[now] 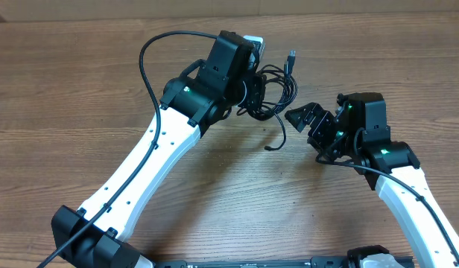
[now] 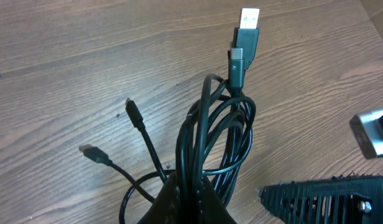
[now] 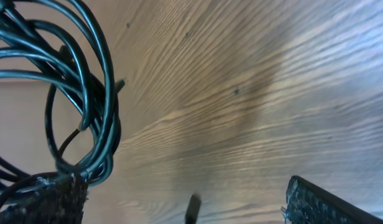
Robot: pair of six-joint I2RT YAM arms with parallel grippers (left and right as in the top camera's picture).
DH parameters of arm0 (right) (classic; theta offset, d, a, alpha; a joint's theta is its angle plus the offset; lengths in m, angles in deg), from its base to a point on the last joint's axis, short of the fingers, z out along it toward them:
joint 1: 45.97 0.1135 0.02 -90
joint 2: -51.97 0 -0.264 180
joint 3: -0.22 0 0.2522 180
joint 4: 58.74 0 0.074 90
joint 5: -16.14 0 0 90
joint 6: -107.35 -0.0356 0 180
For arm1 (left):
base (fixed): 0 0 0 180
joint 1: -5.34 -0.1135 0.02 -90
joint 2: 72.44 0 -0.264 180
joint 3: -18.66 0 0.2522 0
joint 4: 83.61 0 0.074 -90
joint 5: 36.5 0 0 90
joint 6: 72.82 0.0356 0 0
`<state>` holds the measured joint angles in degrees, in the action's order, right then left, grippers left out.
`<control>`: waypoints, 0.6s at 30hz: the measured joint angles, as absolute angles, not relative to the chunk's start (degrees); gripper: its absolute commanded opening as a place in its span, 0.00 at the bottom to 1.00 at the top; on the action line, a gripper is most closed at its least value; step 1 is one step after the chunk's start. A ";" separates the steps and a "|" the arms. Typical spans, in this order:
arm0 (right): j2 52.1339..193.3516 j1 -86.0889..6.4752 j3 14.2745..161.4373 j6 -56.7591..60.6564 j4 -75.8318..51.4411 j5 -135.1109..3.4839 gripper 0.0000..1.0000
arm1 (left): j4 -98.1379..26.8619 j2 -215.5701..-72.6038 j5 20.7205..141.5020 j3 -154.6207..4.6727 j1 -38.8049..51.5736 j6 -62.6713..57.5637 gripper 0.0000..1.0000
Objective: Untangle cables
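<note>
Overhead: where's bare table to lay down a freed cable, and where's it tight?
Bare table left of the left arm; a wedge between it and the right arm, near side; the far-right corner. Tight: between the cables, bunched in the left gripper, and the open right gripper, where a loose end trails.

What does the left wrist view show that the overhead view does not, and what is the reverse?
Only the left wrist view shows the plugs up close: the silver tip of the USB plug standing above the cables, and two small plugs on loose strands over the wood. Only the overhead view shows the layout: the left gripper shut on the cables, and the right gripper open beside them, holding nothing. Both show the looped cables and the wooden table.
</note>
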<state>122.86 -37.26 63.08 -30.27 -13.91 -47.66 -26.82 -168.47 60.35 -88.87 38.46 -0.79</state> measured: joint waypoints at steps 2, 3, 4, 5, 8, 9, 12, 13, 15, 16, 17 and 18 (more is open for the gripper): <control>122.86 -37.26 63.08 -31.97 -13.93 -46.61 1.00 | -27.06 -168.47 60.33 -88.87 38.46 -0.73 0.04; 122.86 -37.26 63.08 -33.09 -13.91 -46.04 1.00 | -27.17 -168.47 60.33 -88.87 38.48 -0.62 0.04; 122.86 -37.26 63.08 -34.95 -14.06 -45.41 1.00 | -27.30 -168.47 60.33 -88.87 38.52 -0.60 0.04; 122.86 -37.26 63.08 -35.99 -14.20 -45.10 1.00 | -27.54 -168.47 60.33 -88.87 38.63 -0.60 0.04; 122.86 -37.26 63.08 -39.60 -15.46 -44.49 0.94 | -28.02 -168.47 60.33 -88.87 39.20 -0.60 0.04; 122.86 -37.26 63.08 -40.78 -16.07 -44.27 0.91 | -28.24 -168.47 60.33 -88.87 39.53 -0.60 0.04; 122.86 -37.26 63.08 -43.67 -18.04 -44.03 0.80 | -28.79 -168.47 60.35 -88.87 40.58 -0.60 0.04; 122.86 -37.26 63.08 -44.45 -18.85 -44.03 0.76 | -28.76 -168.47 60.37 -88.87 40.75 -0.60 0.04; 122.86 -37.26 63.08 -45.46 -19.90 -44.14 0.68 | -28.76 -168.47 60.37 -88.87 40.99 -0.60 0.04; 122.86 -37.26 63.08 -45.74 -20.23 -44.19 0.66 | -28.74 -168.47 60.43 -88.87 41.02 -0.60 0.04; 122.86 -37.26 63.08 -46.25 -20.47 -44.38 0.64 | -28.79 -168.47 60.68 -88.87 40.99 -0.60 0.04; 122.86 -37.26 63.08 -46.73 -20.58 -44.75 0.61 | -28.76 -168.47 60.98 -88.87 40.99 -0.60 0.04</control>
